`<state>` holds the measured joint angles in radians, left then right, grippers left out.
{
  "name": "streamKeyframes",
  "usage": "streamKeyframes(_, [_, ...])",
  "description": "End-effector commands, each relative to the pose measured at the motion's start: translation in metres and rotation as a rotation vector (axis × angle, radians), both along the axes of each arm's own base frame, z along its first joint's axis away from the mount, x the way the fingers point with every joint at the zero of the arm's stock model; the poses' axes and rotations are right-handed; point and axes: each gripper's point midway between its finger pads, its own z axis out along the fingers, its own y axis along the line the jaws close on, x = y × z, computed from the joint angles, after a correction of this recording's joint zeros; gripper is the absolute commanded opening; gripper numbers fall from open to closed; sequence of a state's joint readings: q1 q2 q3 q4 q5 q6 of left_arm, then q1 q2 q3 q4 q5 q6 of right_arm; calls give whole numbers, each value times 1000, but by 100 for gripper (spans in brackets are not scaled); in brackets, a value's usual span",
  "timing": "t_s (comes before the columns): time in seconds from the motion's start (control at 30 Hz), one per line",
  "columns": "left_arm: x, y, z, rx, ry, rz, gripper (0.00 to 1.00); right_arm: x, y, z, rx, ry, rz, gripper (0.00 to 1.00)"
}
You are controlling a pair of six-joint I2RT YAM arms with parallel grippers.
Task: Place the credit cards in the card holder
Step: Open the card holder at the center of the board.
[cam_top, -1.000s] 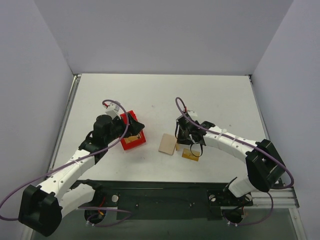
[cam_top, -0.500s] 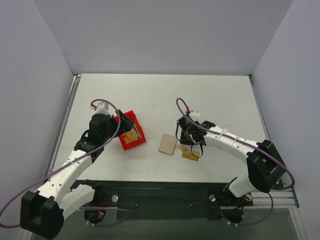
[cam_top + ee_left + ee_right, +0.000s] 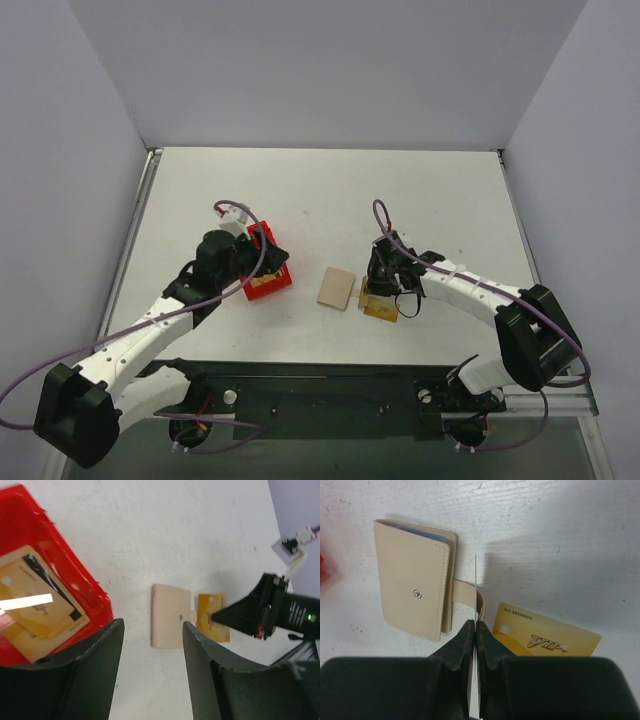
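Top external: left jaws released over red bin (image 3: 284, 282), card holder (image 3: 337, 287) at its 3 o'clock. Left wrist: credit cards (image 3: 40, 607) binned, 9 o'clock. Right wrist: right jaws clench an upright card (image 3: 476, 580) — folded card holder may just get shoved.

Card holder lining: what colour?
Light blue, a sliver along the top edge of the beige card holder; clearest in right wrist view.
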<state>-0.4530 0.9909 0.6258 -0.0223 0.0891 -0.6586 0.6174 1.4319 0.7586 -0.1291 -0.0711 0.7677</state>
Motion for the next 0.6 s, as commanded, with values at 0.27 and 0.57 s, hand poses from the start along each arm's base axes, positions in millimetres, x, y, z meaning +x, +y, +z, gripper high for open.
streamKeyframes(0.27, [-16,-90,-43,176,8,-257,28,-3,10,4,155,2,-1,0])
streamKeyframes(0.57, [-8,-97,-79,265,62,-239,5,1,10,3,210,-9,-11,0])
